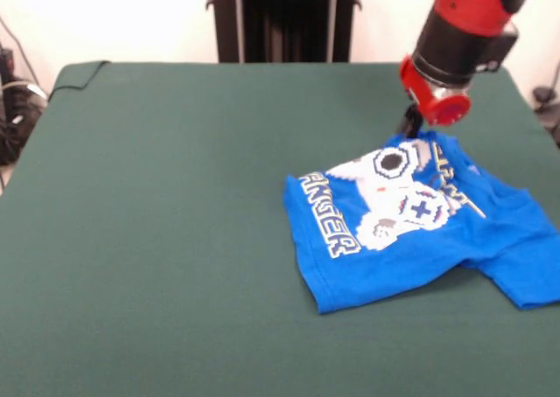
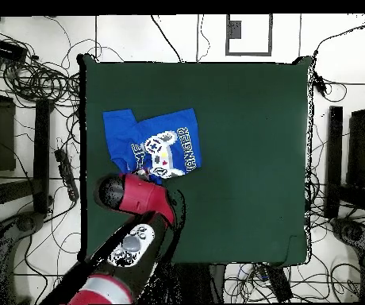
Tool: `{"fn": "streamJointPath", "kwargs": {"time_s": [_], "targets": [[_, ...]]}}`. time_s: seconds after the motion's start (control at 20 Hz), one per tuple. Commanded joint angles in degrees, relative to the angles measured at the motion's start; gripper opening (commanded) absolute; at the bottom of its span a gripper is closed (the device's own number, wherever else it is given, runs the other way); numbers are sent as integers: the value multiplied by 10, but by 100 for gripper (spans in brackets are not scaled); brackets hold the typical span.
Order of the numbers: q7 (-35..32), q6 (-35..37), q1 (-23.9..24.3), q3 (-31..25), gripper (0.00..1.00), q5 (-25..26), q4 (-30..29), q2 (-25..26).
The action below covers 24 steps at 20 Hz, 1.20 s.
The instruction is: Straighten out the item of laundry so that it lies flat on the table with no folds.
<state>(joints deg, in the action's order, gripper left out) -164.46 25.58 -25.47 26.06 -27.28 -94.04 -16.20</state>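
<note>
The item of laundry (image 1: 411, 226), a bright blue T-shirt with a white controller print and block lettering, lies rumpled on the right part of the green table (image 1: 175, 205). One sleeve (image 1: 525, 275) sticks out toward the right edge, and a fold runs across the shirt's middle. My gripper (image 1: 411, 121) hangs below the red wrist and sits right at the shirt's far edge; whether it grips the cloth is hidden. In the overhead view the shirt (image 2: 150, 143) lies near the table's (image 2: 249, 159) left side, and the red arm (image 2: 134, 198) covers the gripper.
The shirt's sleeve lies close to the table's right edge in the front view. Cables (image 2: 35, 79) crowd the floor around the table. The green cloth is turned up at one far corner (image 1: 79, 72).
</note>
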Motion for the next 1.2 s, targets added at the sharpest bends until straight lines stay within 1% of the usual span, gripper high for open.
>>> {"fn": "streamJointPath", "kwargs": {"time_s": [0.05, 0.2, 0.3, 0.35, 0.45, 0.5, 0.75, 1.0, 1.2], "targets": [[-220, 132, -157, 100, 0, 2, 55, 129], [-196, 124, -159, 109, 0, -2, 39, 124], [-192, 121, -171, 129, 0, -2, 33, 138], [-205, 129, -186, 150, 0, -2, 39, 158], [-225, 155, -210, 182, 0, 0, 42, 180], [-226, 162, -216, 188, 0, -2, 39, 181], [-225, 190, -243, 192, 0, -13, 24, 177], [-216, 163, -245, 179, 0, -26, -2, 178], [-209, 148, -247, 156, 0, -38, -32, 160]]}}
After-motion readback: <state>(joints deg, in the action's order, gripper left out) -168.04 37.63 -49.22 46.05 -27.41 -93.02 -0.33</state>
